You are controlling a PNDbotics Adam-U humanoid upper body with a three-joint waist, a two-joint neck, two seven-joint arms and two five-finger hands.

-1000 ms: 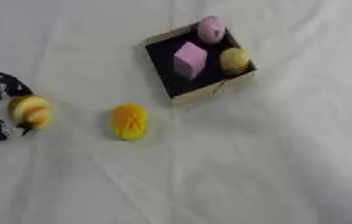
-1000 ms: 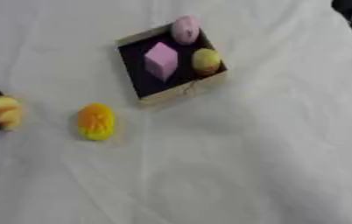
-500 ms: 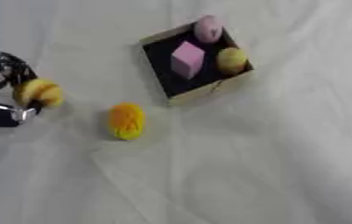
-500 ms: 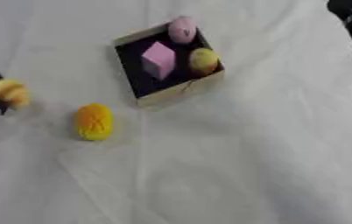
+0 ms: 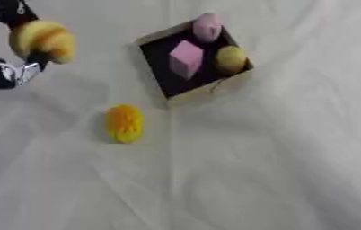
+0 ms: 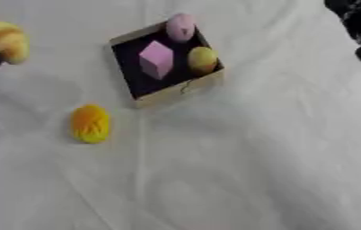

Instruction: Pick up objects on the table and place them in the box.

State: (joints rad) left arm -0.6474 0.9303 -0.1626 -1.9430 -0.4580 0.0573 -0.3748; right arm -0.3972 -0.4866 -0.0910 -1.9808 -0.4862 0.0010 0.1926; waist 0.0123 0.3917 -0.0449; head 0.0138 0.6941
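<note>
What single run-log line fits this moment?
left hand: holding yellow object | box: three items inside | orange object: on table

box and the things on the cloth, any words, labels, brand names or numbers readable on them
None: no readable text shows in either view.
The box, the pink block inside it, the orange object on the cloth and the yellow object in the left robot hand show no lettering.
</note>
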